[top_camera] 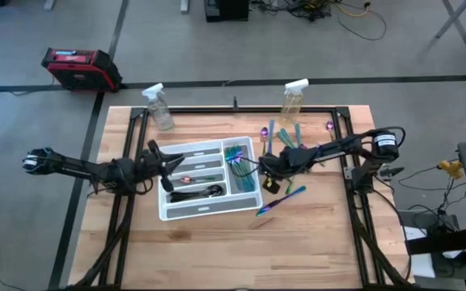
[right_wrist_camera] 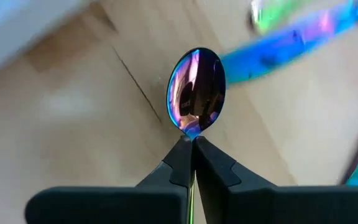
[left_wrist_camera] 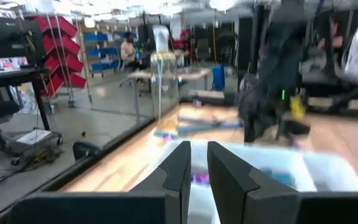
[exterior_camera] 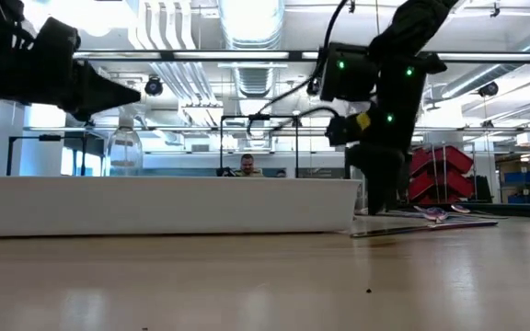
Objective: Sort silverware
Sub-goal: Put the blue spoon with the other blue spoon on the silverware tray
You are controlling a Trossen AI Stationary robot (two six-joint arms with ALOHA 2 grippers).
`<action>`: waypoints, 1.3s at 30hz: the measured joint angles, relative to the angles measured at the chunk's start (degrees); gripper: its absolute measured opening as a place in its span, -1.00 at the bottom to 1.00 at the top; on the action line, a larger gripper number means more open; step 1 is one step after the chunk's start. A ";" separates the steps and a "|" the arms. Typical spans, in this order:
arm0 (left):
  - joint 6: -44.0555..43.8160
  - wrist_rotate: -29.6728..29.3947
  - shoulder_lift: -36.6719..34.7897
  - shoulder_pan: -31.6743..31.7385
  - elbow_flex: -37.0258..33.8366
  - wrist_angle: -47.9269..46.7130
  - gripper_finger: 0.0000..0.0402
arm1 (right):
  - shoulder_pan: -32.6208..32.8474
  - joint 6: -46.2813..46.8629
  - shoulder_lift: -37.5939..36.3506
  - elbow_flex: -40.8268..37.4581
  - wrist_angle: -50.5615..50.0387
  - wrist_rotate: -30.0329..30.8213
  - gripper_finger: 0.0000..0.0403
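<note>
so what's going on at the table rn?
Silverware sort, mid-run. The right end effector is shut on a spoon, held above the wood table just right of the white tray. A few pieces lie loose on the table. The left end effector hovers over the tray's left side, empty.

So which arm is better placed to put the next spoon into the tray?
The right: its hand is shut on a spoon just beside the tray. The left hand hovers over the tray, holding nothing.
</note>
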 joint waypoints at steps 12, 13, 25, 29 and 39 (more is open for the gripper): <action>-4.92 -0.15 4.13 0.02 -0.21 0.51 -0.81 | -1.08 -11.45 -5.97 12.65 -6.86 -1.28 -1.00; -4.55 -0.17 3.98 0.02 -0.22 1.34 -0.81 | -1.08 -13.34 -5.62 14.13 -5.51 -1.32 -1.00; 7.65 -0.71 2.46 0.02 8.44 5.49 -0.81 | -1.27 -31.54 13.23 33.58 6.52 -13.00 -1.00; 7.70 -0.73 2.75 0.02 11.31 2.43 -0.81 | -0.97 -32.47 20.86 40.86 7.93 -15.98 -1.00; 8.56 -3.46 -2.71 0.04 14.38 -3.71 -0.81 | 0.27 -32.94 35.35 57.24 9.49 -19.78 -1.00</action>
